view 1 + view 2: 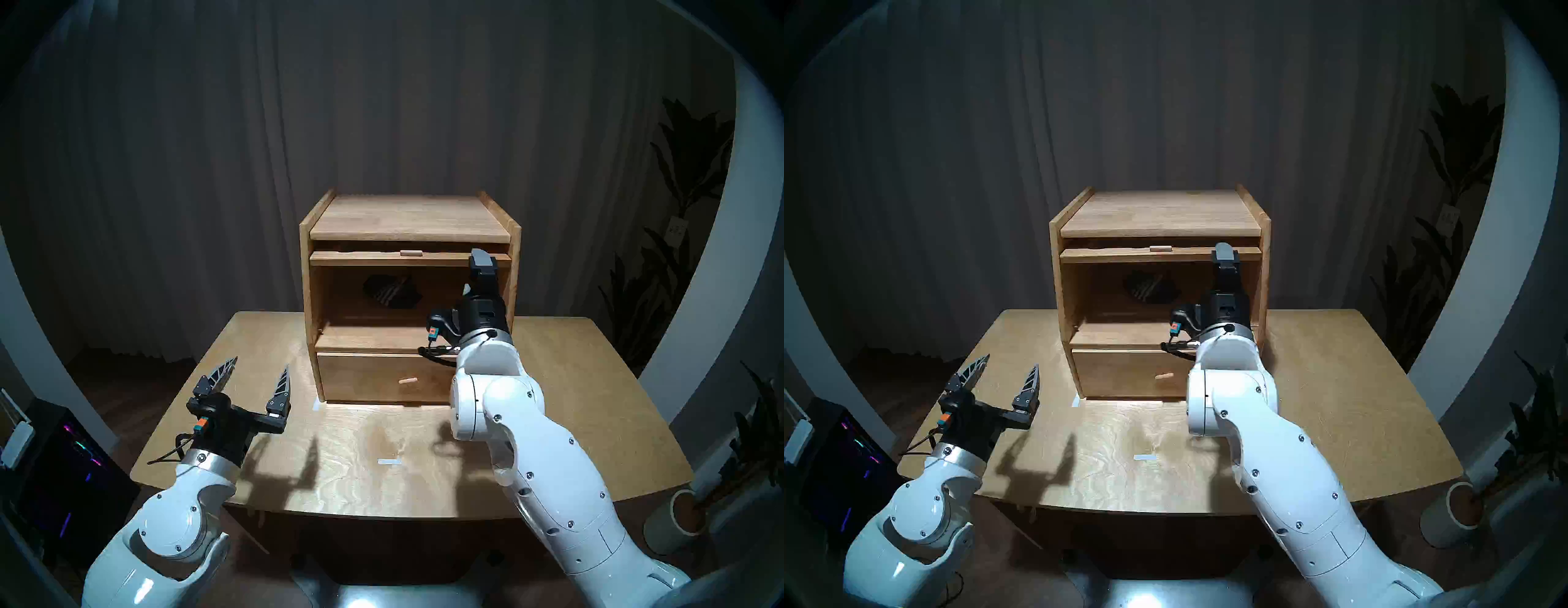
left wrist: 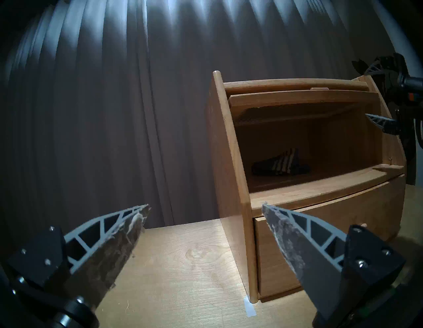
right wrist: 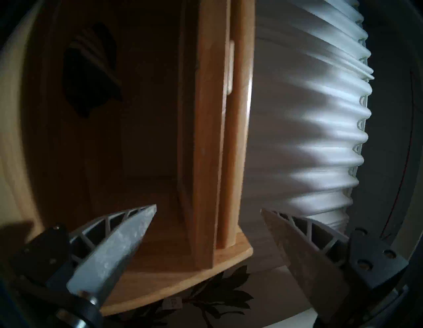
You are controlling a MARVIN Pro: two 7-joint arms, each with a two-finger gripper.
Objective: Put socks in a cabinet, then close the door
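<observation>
Socks are the business here, but nearest to me it is the left gripper (image 1: 258,371) that catches the eye: it hovers over the near left part of the table (image 1: 572,382), fingers spread wide and holding nothing, parked clear of the cabinet front, I would guess so it does not get in the other arm's way.

Further in, the right gripper (image 3: 208,208) is raised to the right end of the cabinet's opening. Its wrist camera shows the two fingers parted, with the edge of the door (image 1: 409,258) and the cabinet's top board between them, nothing clamped. The door is swung up and lies flat under the top, its small tab handle (image 1: 410,253) facing out at the middle. The gripper sits at the door's corner, not at the tab, probably to hook the edge and draw it down.

Deeper still, the socks (image 1: 392,291) lie on the floor of the upper compartment of the cabinet (image 1: 306,271), toward the back and left of centre, well apart from both grippers. So the first half of the job looks done; the door is not yet closed. Below, the drawer (image 1: 360,375) is pushed in.
</observation>
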